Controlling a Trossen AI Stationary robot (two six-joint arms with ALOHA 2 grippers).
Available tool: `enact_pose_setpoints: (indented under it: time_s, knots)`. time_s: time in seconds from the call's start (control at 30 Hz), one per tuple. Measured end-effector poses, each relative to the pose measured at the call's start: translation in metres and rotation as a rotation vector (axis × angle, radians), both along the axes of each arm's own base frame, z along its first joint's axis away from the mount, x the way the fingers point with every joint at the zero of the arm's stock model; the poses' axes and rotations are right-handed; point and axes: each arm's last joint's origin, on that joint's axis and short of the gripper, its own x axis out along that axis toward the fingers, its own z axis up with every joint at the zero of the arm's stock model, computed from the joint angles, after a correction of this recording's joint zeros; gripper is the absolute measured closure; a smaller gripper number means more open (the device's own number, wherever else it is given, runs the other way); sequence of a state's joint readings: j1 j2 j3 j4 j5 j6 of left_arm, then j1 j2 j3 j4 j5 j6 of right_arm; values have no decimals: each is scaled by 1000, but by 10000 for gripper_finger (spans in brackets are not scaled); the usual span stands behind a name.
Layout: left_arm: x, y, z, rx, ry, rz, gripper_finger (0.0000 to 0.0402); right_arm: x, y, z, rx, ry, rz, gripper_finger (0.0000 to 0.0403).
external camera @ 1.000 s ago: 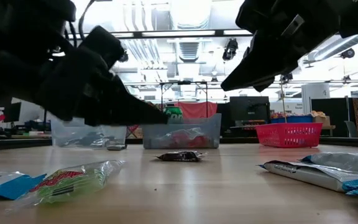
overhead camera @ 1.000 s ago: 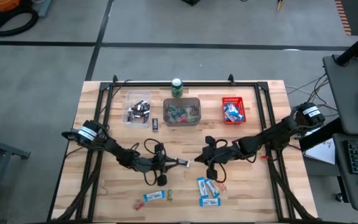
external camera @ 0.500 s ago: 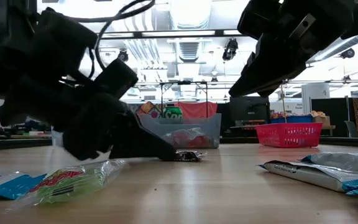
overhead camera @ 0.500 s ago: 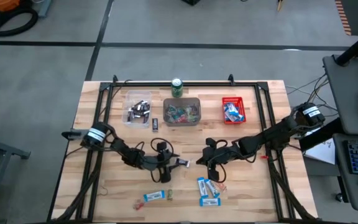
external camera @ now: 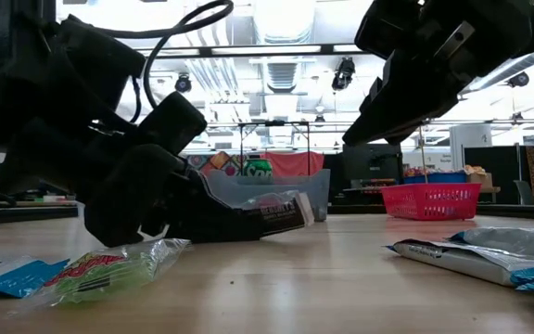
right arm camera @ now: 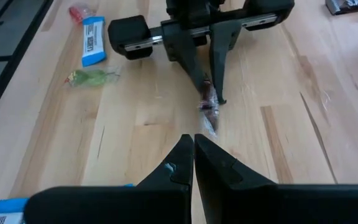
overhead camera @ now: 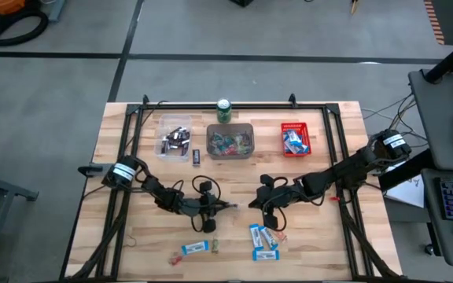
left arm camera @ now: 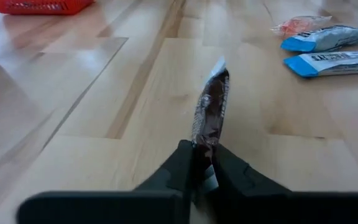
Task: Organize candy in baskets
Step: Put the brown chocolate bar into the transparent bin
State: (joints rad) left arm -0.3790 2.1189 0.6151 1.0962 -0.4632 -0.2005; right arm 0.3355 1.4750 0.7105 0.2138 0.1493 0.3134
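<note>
A dark brown mini bar point(left arm camera: 210, 115) is gripped at mid table by my left gripper point(left arm camera: 197, 165), which comes in low from the table's left point(overhead camera: 217, 207). My right gripper point(overhead camera: 255, 203) hangs shut above the table, just right of the bar, with nothing in it point(right arm camera: 193, 146). Along the far side stand a clear basket point(overhead camera: 163, 135) with dark bars, a grey basket point(overhead camera: 230, 154) with small coloured pieces, and a red basket point(overhead camera: 283, 140) with blue-and-white bars. Blue-and-white bars point(overhead camera: 264, 240) and a green piece point(overhead camera: 215, 246) lie loose near the front edge. My left gripper pinches the near end of the dark bar's wrapper point(left arm camera: 202, 140) between its two fingers. The fingers slant down from the table's left and lie along the bar. The bar stands on its edge and points away toward the right gripper, its white free end point(external camera: 304, 210) tilted slightly up. Whether its lower edge touches the table, I cannot tell.
A green can point(overhead camera: 224, 110) stands behind the grey basket. One dark bar point(overhead camera: 197, 157) lies between the clear and grey baskets. Another blue-and-white bar point(overhead camera: 195, 248) lies at the front. Black frame rails run along the table's left, right and far edges.
My left gripper has come down and toward the table's right onto the dark bar, and has taken hold of it. The bar lay flat on the table and is now turned up on its edge with its free end raised.
</note>
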Motion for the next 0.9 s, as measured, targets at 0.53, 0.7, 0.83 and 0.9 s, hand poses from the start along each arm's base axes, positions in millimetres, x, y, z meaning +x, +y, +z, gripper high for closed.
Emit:
enact_pose_setpoints:
  time_s: [0.53,0.7,0.83,0.9]
  knots:
    - [-1,-5,12,-41,-60,-11,400,2,0,3,-97,-53,65,394]
    - [-1,-5,21,-23,-88,-21,401,4,1,6,-112,-93,80,394]
    - [-3,-4,26,1,-97,-23,401,4,0,6,-132,-101,89,394]
    - [-3,-3,28,0,-102,-20,401,5,0,7,-133,-112,82,394]
